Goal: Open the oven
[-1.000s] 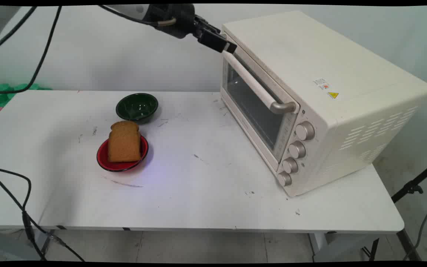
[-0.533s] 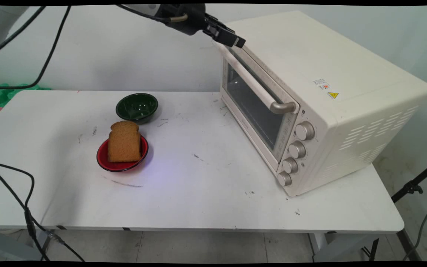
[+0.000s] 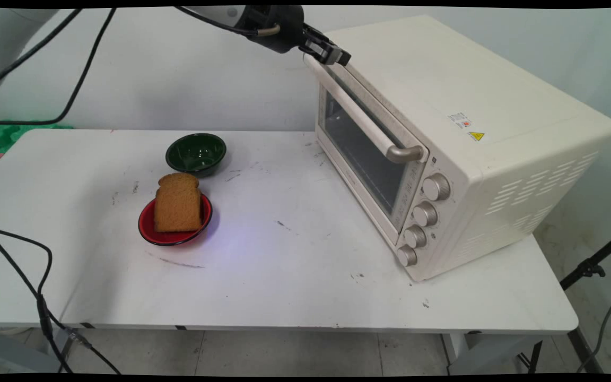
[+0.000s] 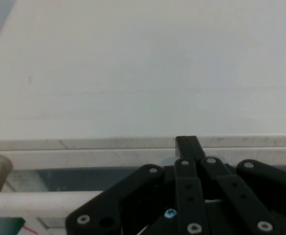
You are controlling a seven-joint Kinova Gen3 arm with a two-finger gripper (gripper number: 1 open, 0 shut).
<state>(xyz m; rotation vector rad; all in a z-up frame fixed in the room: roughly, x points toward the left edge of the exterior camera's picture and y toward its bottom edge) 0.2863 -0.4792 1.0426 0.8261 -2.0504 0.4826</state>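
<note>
Reaching rightward, pincer [image 3: 339, 56] (fingers pressed together) at toaster oven's [image 3: 459, 132] top-front edge.

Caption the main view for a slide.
Black claw at closed cream toaster oven's top front edge; brown bread slice in red bowl.

White table with an oven and two dishes

The white table [image 3: 295, 276], scuffed with dark marks, carries a cream toaster oven [image 3: 459, 138] at its 3 o'clock side, door facing 9 o'clock. Toward 10 o'clock from the table's middle sits a dark green bowl [image 3: 195, 153]; just beside it toward 6 o'clock is a red dish [image 3: 149, 229] bearing a slice of brown bread [image 3: 178, 202]. Both dishes stand well apart from the oven.
</note>
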